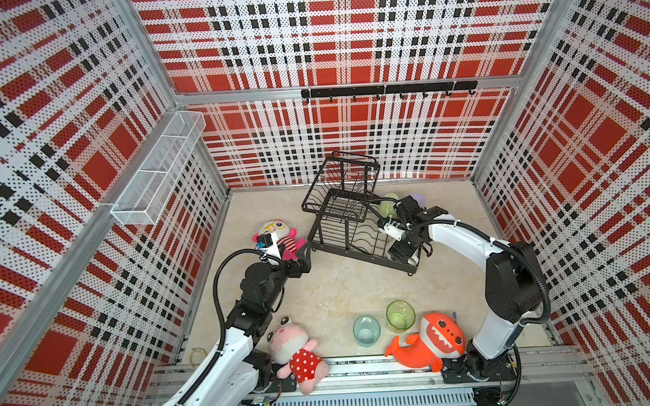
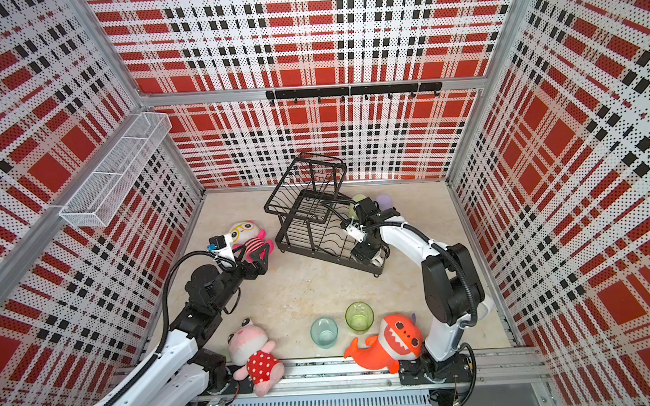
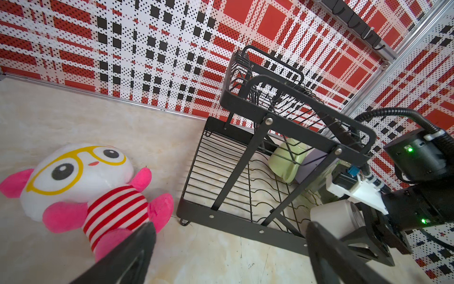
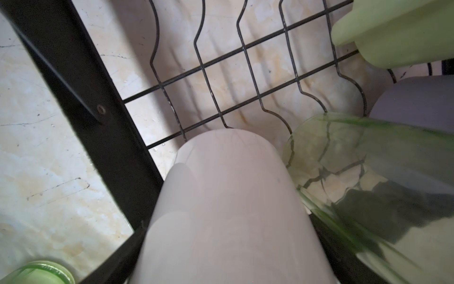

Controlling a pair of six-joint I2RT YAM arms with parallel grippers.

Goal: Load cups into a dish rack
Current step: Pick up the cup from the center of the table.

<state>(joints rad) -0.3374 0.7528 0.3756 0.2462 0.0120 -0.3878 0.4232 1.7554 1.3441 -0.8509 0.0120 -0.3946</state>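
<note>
Right gripper (image 1: 401, 254) is down in the lower tier of the dish rack (image 3: 233, 220). Its jaws are spread wide around the white mug (image 4: 228, 196), gripping its body. The mug hangs low over the wavy wires; can't tell if it touches them. A tall green glass (image 4: 356, 172) stands just beside the mug, with a green mug (image 4: 393, 32) and a lilac tumbler (image 4: 417, 103) beyond.

Left gripper (image 3: 229, 227) is open, empty and well apart.

Risks:
- Letting go on a wire crest could tip the mug into the glass.
- A jaw could snag the frame bar close alongside on the way out and drag the rack.
</note>
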